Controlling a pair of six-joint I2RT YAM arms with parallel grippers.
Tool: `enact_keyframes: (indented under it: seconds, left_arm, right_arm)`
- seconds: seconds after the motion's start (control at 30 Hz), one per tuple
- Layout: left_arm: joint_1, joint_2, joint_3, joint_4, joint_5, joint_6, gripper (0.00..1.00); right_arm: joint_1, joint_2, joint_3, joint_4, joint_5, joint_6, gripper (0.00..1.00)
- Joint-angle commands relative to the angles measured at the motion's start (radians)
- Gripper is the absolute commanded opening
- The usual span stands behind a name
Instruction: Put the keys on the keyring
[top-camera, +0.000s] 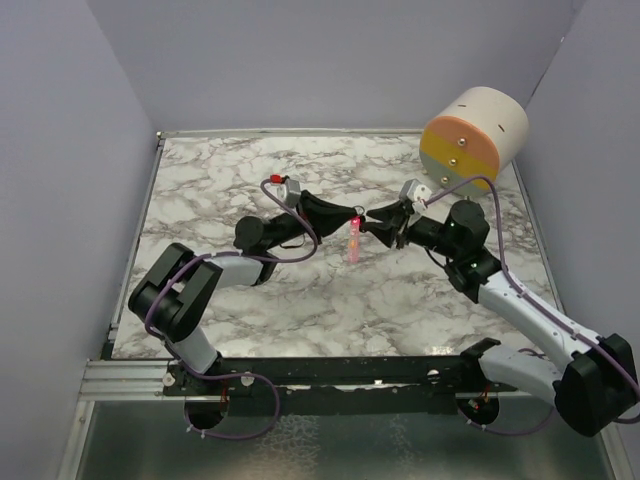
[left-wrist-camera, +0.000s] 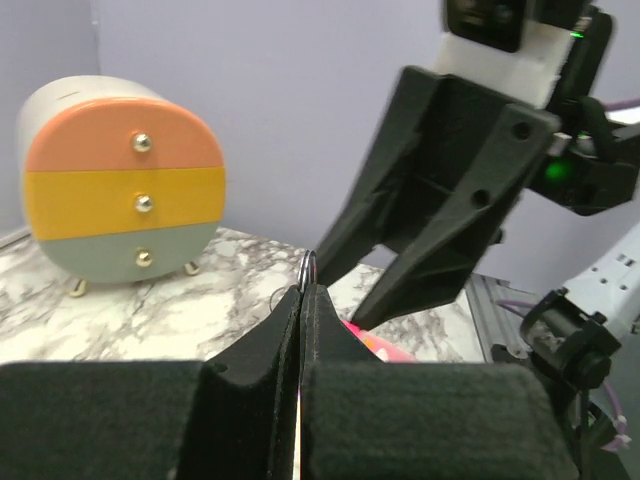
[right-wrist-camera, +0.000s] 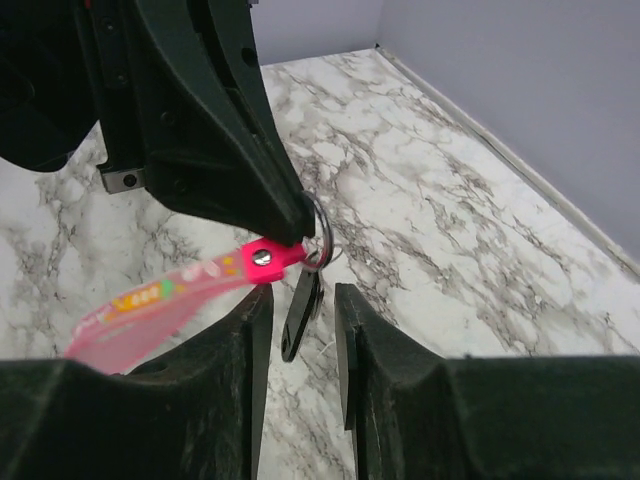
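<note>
**Mid-air hand-off.** My left gripper was fully closed on the keyring. It pinched the metal ring above the middle of the surface, with the pink strip hanging below. My right gripper stood partly open and held nothing. The key hung from the ring in the gap between its fingers, apparently touching neither. I judged the threading done, so the step in hand was the take-over: close the right jaws on the key, then open the left gripper to let go of the ring. Open marble lay near and left. The drawer unit at the far right limited retreat that way, and the surface's edges were well apart.
</note>
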Motion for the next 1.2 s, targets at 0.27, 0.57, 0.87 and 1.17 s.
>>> enact_keyframes:
  seconds: [0.27,0.57,0.87,1.17]
  left_arm:
    - [0.056,0.003,-0.042,0.223,-0.002,-0.104,0.0]
    - [0.054,-0.013,-0.037,0.223,0.097,-0.145,0.0]
    - [0.054,-0.017,-0.042,0.223,0.136,-0.164,0.0]
    - [0.054,-0.02,-0.031,0.223,0.16,-0.177,0.0]
  right_arm:
    - [0.007,-0.154,-0.092,0.058,0.077,0.034,0.3]
    - [0.005,-0.07,-0.069,0.154,-0.01,0.048,0.3]
    - [0.006,-0.006,-0.029,0.195,-0.083,0.084,0.3]
    - [0.006,0.043,0.001,0.214,-0.096,0.097,0.27]
